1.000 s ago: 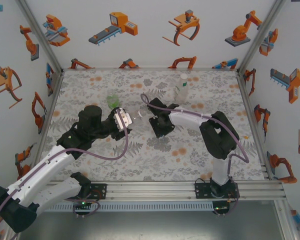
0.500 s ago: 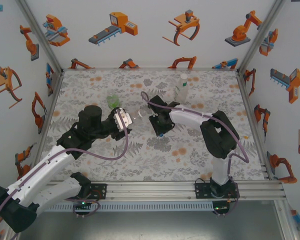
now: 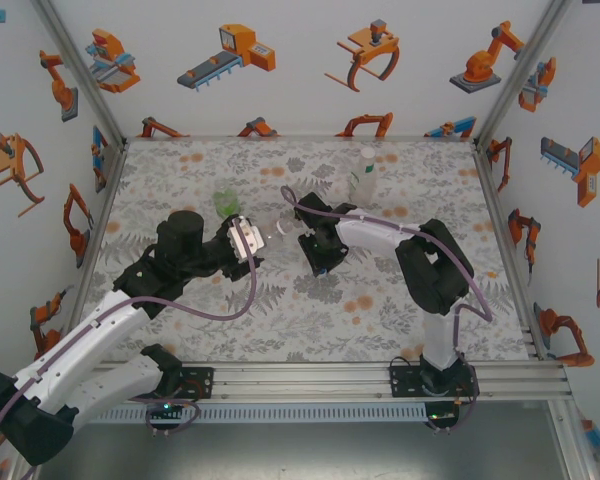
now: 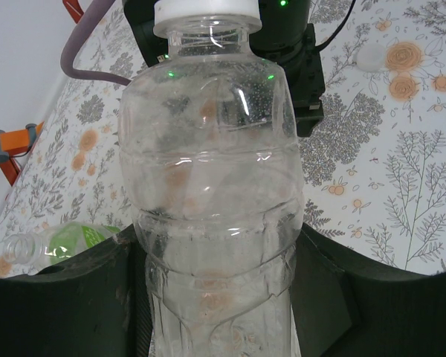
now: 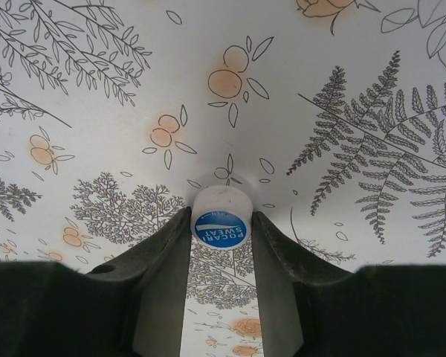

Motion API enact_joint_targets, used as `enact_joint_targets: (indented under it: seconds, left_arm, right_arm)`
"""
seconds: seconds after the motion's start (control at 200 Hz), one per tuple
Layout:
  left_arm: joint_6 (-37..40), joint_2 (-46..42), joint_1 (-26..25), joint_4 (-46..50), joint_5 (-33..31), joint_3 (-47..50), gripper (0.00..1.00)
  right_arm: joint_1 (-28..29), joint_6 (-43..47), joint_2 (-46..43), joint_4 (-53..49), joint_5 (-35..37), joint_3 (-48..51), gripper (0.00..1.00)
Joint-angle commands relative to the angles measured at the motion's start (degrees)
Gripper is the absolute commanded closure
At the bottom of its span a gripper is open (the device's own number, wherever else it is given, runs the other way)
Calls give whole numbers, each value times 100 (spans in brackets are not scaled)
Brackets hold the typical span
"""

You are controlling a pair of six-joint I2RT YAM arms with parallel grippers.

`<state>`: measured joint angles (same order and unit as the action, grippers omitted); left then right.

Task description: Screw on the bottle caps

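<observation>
- The clear bottle [image 4: 212, 186] is thin, see-through plastic, ribbed round the middle and rounded at the shoulder. A smooth white cap [image 4: 206, 9] sits at its mouth.
- The left fingers [image 4: 82, 312] are dark and matte. They are clamped on the lower body of the clear bottle, one on each side, and its neck points out past their tips.
- The right fingers [image 5: 160, 275] are drawn almost together, pinching a small round blue-topped cap [image 5: 220, 219] right at their tips.
- That cap hangs close over the flower-printed bench [image 5: 342, 89]; I cannot tell whether it touches.
- A green bottle [image 4: 67, 242] lies on its side just left of the left fingers.
- A loose cap [image 4: 371, 58] lies flat well beyond the left fingers, to the right.
</observation>
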<state>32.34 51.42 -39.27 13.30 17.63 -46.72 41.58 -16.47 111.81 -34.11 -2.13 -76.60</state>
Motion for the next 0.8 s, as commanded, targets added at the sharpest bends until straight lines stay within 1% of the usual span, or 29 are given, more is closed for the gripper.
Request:
enact_joint_targets:
  seconds: [0.0,0.275,0.796]
  left_arm:
    - [-52,14,45,-60,114,-13,100]
    - [-43,15,49,-51,102,-13,100]
    - [-35,34,51,-47,117,-17,100]
  right_arm:
    - [-27,44,84,-153,60,-154,63]
    - [-27,151,87,-51,308,-168,62]
    - [-27,524,139,-34,279,-189,60]
